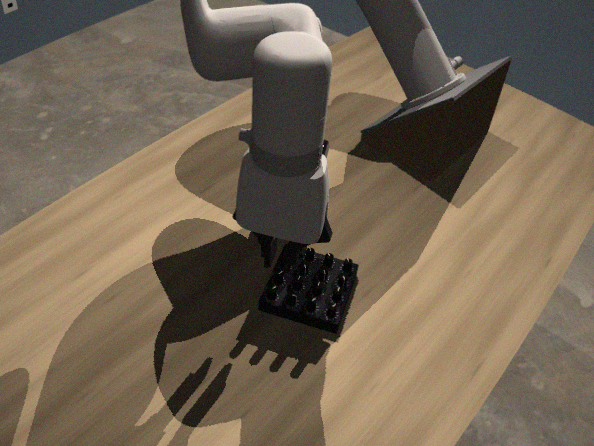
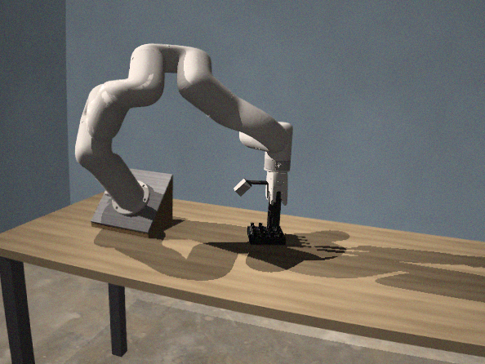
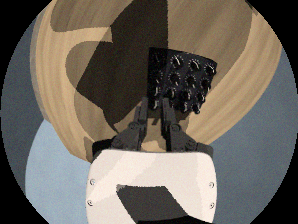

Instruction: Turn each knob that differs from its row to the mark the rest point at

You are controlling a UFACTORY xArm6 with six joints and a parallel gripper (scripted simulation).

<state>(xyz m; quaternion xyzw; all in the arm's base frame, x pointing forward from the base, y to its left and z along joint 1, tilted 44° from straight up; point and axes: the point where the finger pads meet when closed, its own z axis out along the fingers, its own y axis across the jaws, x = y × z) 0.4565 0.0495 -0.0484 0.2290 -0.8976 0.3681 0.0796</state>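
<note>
The black knob box [image 1: 308, 290] stands flat on the wooden table, with four rows of small black knobs with white lines. It also shows in the exterior view [image 2: 266, 235] and in the wrist view [image 3: 182, 82]. My gripper [image 1: 276, 250] points straight down over the box's far left corner as the top camera sees it. Its fingertips are a little above the knob tops. The fingers stand a little apart, and I see nothing held between them in the wrist view [image 3: 160, 106]. The corner knob under the fingers is mostly hidden. The marks and names are too small to read.
The arm's grey wedge base [image 1: 440, 115] stands at the far end of the table, well away from the box. The arm's dark shadow covers the table around the box. The table edge [image 2: 245, 298] runs along the front.
</note>
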